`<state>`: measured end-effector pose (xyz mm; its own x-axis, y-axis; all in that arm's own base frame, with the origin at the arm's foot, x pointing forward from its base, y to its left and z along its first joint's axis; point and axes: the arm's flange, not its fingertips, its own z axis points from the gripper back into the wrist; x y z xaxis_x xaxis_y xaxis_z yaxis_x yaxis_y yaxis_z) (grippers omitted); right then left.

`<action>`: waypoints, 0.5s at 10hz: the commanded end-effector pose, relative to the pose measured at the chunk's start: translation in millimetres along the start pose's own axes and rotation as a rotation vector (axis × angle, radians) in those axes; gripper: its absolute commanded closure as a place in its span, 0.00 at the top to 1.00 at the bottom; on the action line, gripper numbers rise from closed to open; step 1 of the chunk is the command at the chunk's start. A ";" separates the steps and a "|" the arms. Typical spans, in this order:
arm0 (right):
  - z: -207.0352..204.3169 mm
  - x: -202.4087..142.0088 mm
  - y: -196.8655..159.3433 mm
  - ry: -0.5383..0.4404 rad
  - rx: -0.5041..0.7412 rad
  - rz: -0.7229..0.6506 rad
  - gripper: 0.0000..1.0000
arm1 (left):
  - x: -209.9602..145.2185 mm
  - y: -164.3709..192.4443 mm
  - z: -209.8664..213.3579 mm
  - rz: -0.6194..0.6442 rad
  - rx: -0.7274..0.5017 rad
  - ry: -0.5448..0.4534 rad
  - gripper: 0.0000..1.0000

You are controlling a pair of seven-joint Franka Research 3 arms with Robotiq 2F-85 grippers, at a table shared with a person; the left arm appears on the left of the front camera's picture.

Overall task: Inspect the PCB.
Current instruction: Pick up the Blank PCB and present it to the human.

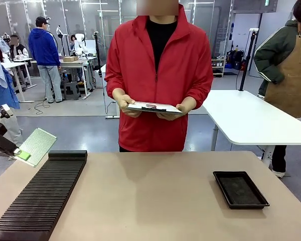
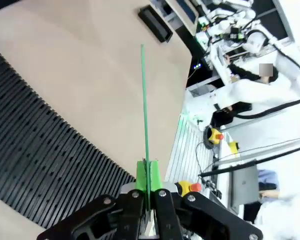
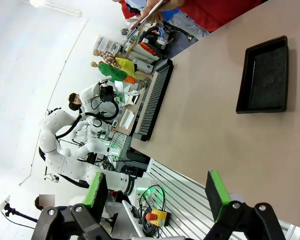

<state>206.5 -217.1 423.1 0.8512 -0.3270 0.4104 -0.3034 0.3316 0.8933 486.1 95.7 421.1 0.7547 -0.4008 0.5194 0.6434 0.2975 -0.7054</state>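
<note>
The PCB (image 1: 38, 145) is a thin green board held up in the air past the table's left edge, tilted, just above the far end of the slotted rack. My left gripper (image 1: 21, 155) is shut on its lower corner. In the left wrist view the PCB (image 2: 144, 125) shows edge-on as a green line rising from between the closed green pads (image 2: 154, 176) of my left gripper (image 2: 148, 187). My right gripper (image 3: 157, 192) stands open and holds nothing, hanging over the near right part of the table.
A long black slotted rack (image 1: 40, 193) lies along the table's left side. A shallow black tray (image 1: 240, 189) sits at the right. Across the table a person in a red jacket holds a white-papered clipboard (image 1: 153, 107) in both hands.
</note>
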 end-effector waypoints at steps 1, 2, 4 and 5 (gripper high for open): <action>1.6 1.0 1.1 -0.009 0.009 0.023 1.00 | 0.1 -2.6 5.1 -0.043 0.018 0.022 0.00; 1.6 1.0 1.1 -0.009 0.009 0.023 1.00 | 0.0 0.0 0.0 0.000 0.000 0.000 0.03; 1.6 1.0 1.1 -0.009 0.009 0.023 1.00 | 45.6 18.6 -24.7 0.324 0.078 -0.156 0.03; 1.6 1.0 1.1 -0.009 0.009 0.023 1.00 | 65.7 32.1 -36.3 0.456 0.007 -0.194 0.03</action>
<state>206.5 -217.3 423.0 0.8512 -0.3273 0.4102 -0.3031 0.3316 0.8934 523.3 69.7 415.1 0.9230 -0.1850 0.3374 0.3847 0.4563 -0.8024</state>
